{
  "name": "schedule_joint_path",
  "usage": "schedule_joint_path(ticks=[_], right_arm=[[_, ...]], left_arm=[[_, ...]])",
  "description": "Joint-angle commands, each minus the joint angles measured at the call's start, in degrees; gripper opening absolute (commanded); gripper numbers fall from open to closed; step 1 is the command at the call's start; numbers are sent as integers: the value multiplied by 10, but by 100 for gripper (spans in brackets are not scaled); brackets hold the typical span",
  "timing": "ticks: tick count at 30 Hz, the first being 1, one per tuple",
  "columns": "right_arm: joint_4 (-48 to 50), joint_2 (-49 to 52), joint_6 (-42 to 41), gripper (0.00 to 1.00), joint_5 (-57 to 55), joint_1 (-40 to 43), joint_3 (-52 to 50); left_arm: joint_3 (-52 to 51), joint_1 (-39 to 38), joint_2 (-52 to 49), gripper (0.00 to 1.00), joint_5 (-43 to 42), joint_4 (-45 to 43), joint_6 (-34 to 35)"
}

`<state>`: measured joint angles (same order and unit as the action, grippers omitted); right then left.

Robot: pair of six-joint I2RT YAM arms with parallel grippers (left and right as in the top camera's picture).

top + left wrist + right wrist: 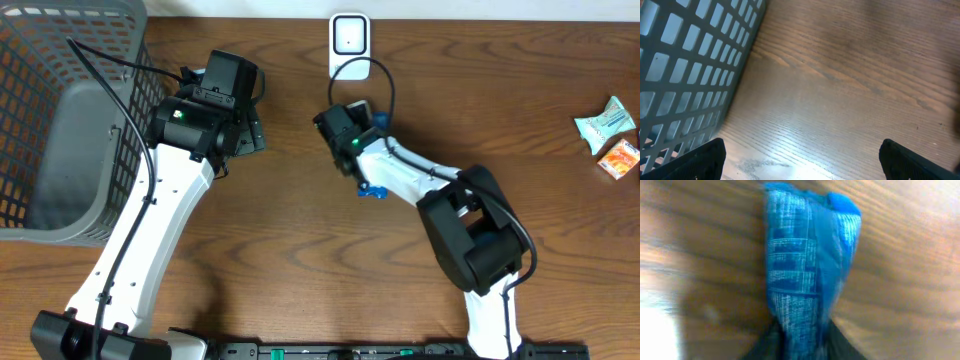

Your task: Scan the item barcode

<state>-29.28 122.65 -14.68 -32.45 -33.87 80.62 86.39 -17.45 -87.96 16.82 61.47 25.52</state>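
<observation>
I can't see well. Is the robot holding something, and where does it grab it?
The right jaws pinch the blue packet around its middle. The left jaws hold nothing.

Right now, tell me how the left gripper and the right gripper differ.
The left gripper has its jaws wide open; the right gripper has its jaws closed on a blue packet. The left gripper holds nothing; the right gripper holds that packet. The left gripper is beside the grey basket; the right gripper is near the white scanner. Both are over the wooden table.
</observation>
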Motion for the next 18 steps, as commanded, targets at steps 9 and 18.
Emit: schedule_joint_path(ticks=[9, 18], right_arm=[[-3, -48, -47, 1, 219, 58, 5], [69, -92, -82, 1, 672, 172, 5]], left_arm=[[1, 1, -1, 98, 4, 2, 5], [1, 1, -1, 98, 4, 2, 5]])
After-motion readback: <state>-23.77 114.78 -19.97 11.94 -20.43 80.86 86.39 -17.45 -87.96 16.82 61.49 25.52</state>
